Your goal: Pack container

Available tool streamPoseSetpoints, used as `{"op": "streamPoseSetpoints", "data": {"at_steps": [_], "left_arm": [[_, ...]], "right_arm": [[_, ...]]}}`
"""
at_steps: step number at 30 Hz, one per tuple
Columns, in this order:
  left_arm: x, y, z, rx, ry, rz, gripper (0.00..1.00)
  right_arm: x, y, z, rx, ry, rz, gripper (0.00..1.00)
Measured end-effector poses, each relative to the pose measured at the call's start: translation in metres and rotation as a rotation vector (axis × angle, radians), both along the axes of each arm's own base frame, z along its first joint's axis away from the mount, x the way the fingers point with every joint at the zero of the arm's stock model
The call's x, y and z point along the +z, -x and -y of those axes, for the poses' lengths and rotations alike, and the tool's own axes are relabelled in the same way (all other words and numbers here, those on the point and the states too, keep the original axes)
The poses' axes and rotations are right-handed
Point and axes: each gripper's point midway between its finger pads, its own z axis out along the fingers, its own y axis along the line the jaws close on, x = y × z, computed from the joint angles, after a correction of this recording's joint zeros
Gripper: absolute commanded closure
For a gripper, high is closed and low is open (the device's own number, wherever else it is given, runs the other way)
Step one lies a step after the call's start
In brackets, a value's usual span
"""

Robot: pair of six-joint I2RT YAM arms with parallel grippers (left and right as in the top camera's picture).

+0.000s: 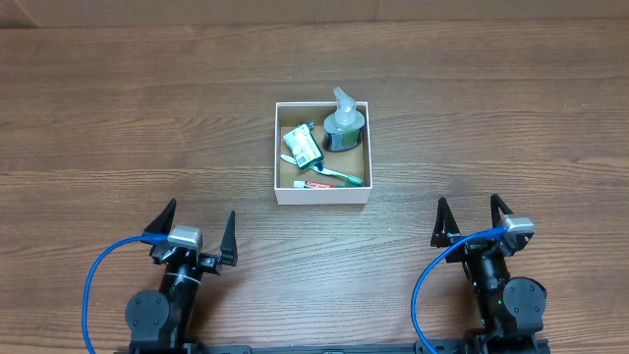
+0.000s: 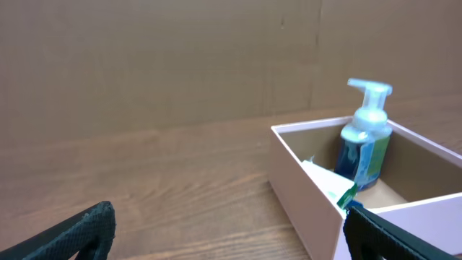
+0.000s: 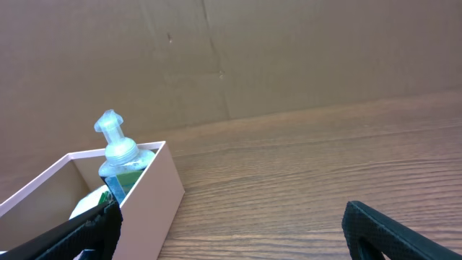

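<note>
Your container sits mid-counter, mouth facing up; being square it has no long axis, and its walls lie nearly square to the counter edges. From your left tool it lies at about 2 o'clock; from your right tool at about 10 o'clock, well apart from both. Both tools stand with fingers spread wide, holding nothing.

Inside, a pump bottle stands upright in the 1 o'clock corner; a green-white packet lies toward 9 o'clock, just beside the bottle. A toothbrush and a small toothpaste tube lie along the 6 o'clock wall, their long axes running roughly 9 to 3.

Your left wrist view shows a near corner of the container with the bottle rising above the rim; your right wrist view shows the opposite corner and the bottle likewise.
</note>
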Motion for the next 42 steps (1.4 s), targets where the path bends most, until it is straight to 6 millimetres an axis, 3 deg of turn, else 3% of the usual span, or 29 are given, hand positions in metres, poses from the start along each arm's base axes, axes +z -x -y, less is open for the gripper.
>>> {"op": "streamPoseSetpoints", "data": {"at_steps": [4, 16, 42], "left_arm": [[-0.011, -0.002, -0.008, 0.044, 0.014, -0.038, 0.00], [-0.012, -0.003, -0.052, 0.279, 0.119, -0.044, 0.00], [-0.016, -0.003, -0.054, 0.291, 0.125, -0.061, 0.00]], "right_arm": [[0.000, 0.000, 0.000, 0.000, 0.000, 0.000, 0.00], [0.000, 0.000, 0.000, 0.000, 0.000, 0.000, 0.00], [0.000, 0.000, 0.000, 0.000, 0.000, 0.000, 0.00]]}}
